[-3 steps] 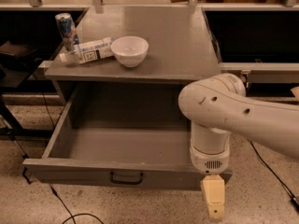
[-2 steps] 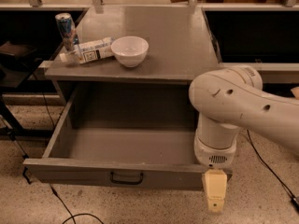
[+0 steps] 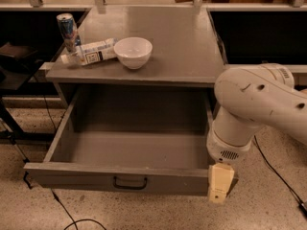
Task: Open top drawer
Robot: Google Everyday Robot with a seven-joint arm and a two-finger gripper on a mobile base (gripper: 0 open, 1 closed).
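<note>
The top drawer (image 3: pixel 72 176) stands pulled far out from under the grey table, showing its deep grey inside. Its small black centre handle (image 3: pixel 130 183) sits on the front panel. My gripper (image 3: pixel 219 185) hangs from the white arm (image 3: pixel 254 104) at the drawer's front right corner, pointing down, to the right of the handle and apart from it. Only one pale finger block shows.
On the grey tabletop (image 3: pixel 192 47) stand a white bowl (image 3: pixel 133 52), a lying white bottle (image 3: pixel 91 52) and an upright can (image 3: pixel 66 29) at the left. A black stand (image 3: pixel 12 75) is at the far left. Cables (image 3: pixel 67 214) lie on the speckled floor.
The arm has swung to the right, and the gripper has moved up at the drawer's front corner. The drawer stays open as before.
</note>
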